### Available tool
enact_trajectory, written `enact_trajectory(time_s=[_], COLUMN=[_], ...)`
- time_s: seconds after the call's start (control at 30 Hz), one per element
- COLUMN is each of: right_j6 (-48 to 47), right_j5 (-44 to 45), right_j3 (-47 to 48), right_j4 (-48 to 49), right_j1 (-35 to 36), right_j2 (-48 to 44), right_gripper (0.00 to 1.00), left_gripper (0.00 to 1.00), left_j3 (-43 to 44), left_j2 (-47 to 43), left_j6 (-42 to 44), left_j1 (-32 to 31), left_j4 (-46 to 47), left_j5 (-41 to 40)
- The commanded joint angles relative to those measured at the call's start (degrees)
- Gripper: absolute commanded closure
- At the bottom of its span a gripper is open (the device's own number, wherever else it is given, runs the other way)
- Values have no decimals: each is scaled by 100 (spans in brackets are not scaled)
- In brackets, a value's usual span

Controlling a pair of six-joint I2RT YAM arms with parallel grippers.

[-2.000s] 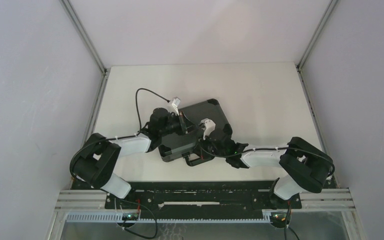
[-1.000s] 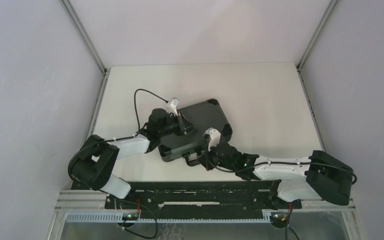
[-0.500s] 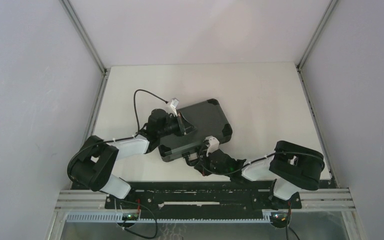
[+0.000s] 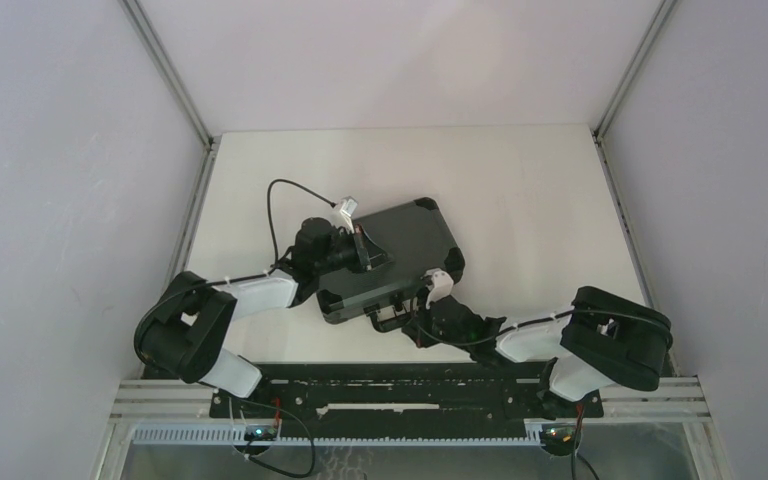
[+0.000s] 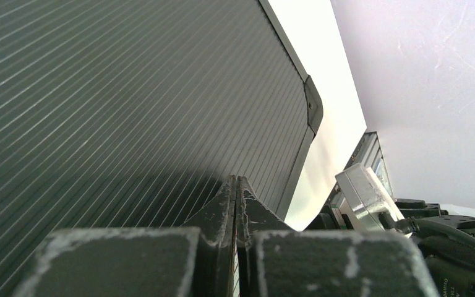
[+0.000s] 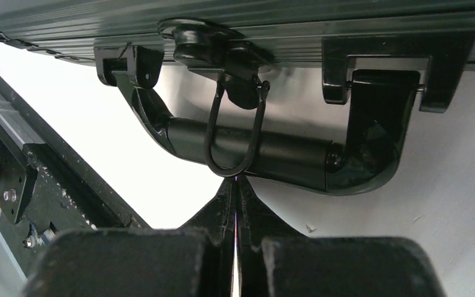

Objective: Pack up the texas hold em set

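Left fingers (image 5: 221, 207) pressed together, empty, tips down on the closed briefcase (image 4: 400, 250) lying on the surface (image 4: 530, 200). Right fingers (image 6: 222, 207) likewise closed on nothing at the briefcase's near edge, just beside its handle (image 6: 253, 154) and wire latch loop (image 6: 209, 133). Lid's down, and latching looks like what's left.

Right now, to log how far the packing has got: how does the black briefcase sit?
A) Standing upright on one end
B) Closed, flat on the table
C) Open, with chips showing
B: the top view shows only the ribbed lid of the briefcase, lying flat and shut. The left claw is shut over the lid, and the right claw is shut in front of the handle.
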Motion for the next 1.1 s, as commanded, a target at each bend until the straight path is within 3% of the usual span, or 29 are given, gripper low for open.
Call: enact_trajectory(time_s=[0.0, 0.3, 0.67, 1.07], right_j6=[-203, -221, -615, -724], right_j5=[86, 16, 281, -27], right_j3=[-136, 70, 160, 340], right_j4=[-568, -365, -1183, -999], right_j1=[-107, -92, -391, -484], right_j2=[107, 434, -336, -301], right_gripper=[100, 100, 100, 100], left_gripper=[100, 100, 100, 100], left_j3=[-277, -285, -286, -286], left_j2=[118, 127, 110, 103], left_j6=[223, 233, 233, 238], left_j1=[5, 14, 34, 32], left_j4=[-950, -959, -963, -967], left_j5=[37, 32, 46, 47])
